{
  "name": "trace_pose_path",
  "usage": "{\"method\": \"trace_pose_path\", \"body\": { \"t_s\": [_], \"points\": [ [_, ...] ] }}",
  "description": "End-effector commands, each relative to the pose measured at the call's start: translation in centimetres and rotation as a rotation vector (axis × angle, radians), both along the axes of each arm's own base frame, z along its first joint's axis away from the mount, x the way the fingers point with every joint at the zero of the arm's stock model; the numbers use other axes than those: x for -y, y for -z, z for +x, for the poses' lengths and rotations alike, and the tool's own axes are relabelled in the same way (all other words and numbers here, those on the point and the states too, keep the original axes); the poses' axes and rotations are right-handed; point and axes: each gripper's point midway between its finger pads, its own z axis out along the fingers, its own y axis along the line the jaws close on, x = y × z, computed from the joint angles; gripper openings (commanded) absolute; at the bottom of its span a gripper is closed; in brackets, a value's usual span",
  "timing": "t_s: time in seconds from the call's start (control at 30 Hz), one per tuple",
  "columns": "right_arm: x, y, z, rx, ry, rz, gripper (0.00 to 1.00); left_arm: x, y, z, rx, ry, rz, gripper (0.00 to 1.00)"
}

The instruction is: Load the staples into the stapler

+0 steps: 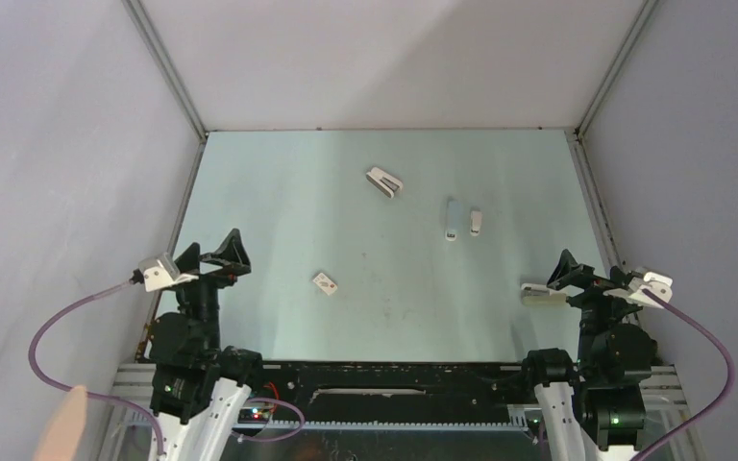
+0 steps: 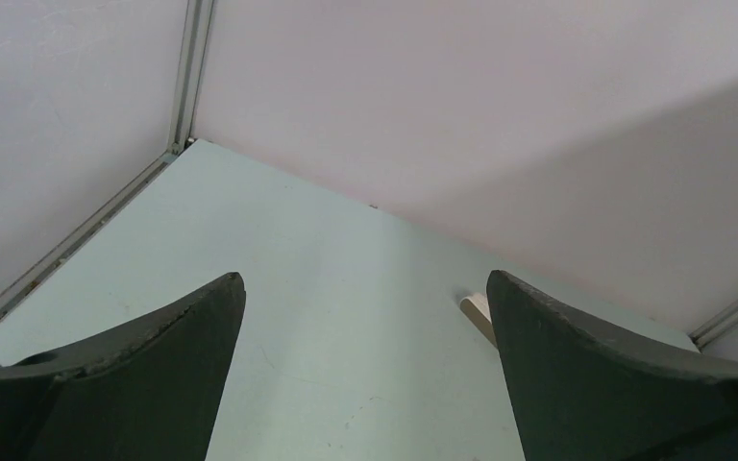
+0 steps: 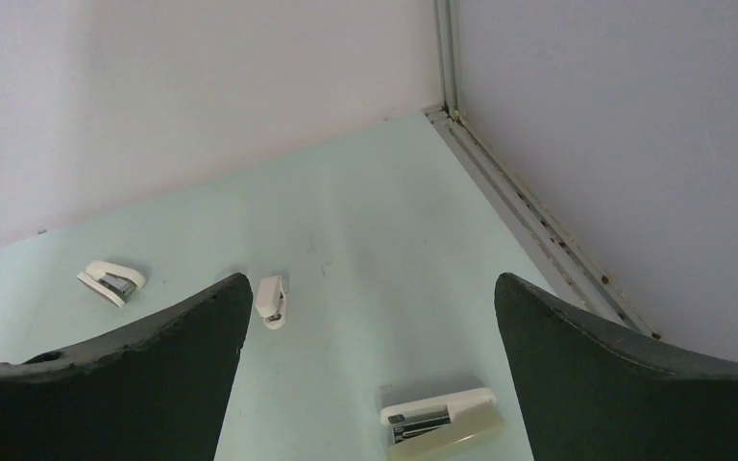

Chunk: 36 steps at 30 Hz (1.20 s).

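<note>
so, where were the staples [image 1: 476,222]?

in a small white box with a red mark, toward the front of the table [image 1: 279,211], left of the middle and well apart from both arms.

and the jaws?

both sets were spread wide and held nothing. the left gripper [image 1: 213,248] hung over the near left, the right gripper [image 1: 577,274] over the near right.

any stapler close by?

a cream stapler [image 1: 541,291] lay on the table just beside the right gripper. a white stapler [image 1: 384,181] sat farther back, near the middle. the box [image 1: 325,282] with a red mark lay nearer the left arm.
</note>
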Motion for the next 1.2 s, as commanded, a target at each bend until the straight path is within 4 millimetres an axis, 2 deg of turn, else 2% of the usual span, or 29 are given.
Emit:
{"method": "trace_pose_path", "body": {
  "t_s": [0.0, 0.2, 0.33, 0.43, 0.57, 0.67, 0.73, 0.83, 0.97, 1.07, 1.17],
  "points": [
    [-0.4, -1.1, 0.1, 0.018, -0.018, 0.019, 0.99, -0.7, -1.6, -1.2, 0.048, -0.026, -0.052, 1.0],
    [-1.5, -0.1, 2.0, -0.087, -0.075, 0.052, 0.99, -0.7, -2.0, -1.3, 0.036, -0.025, -0.081, 1.0],
    [-2.3, 0.6, 3.2, -0.187, -0.107, 0.094, 0.99, -0.8, -1.0, -0.9, -0.047, -0.037, -0.099, 0.98],
    [-2.9, 2.2, 4.1, -0.304, -0.118, 0.158, 1.0, -0.4, 0.3, -0.4, -0.121, -0.032, -0.126, 0.98],
    [-4.7, 6.2, 5.3, -0.544, -0.188, 0.229, 1.0, 0.8, 2.5, 0.6, -0.233, 0.003, -0.175, 0.98],
    [-6.4, 7.2, 5.2, -0.624, -0.235, 0.335, 1.0, 1.6, 4.3, 1.4, -0.354, 0.017, -0.189, 0.98],
    [-6.6, 8.0, 5.0, -0.662, -0.192, 0.43, 1.0, 2.3, 5.9, 1.9, -0.452, 0.03, -0.2, 0.98],
    [-7.7, 8.4, 5.2, -0.677, -0.233, 0.483, 1.0, 3.8, 8.2, 2.8, -0.58, 0.069, -0.215, 0.98],
    [-9.4, 10.0, 5.5, -0.656, -0.357, 0.473, 1.0, 5.8, 11.7, 4.1, -0.731, 0.129, -0.215, 0.98],
    [-9.8, 10.8, 5.7, -0.641, -0.38, 0.424, 1.0, 6.9, 14.0, 4.9, -0.776, 0.154, -0.218, 0.98],
    [-9.4, 11.9, 5.9, -0.667, -0.332, 0.389, 1.0, 8.8, 15.9, 5.6, -0.813, 0.186, -0.205, 0.98]
  ]
}}
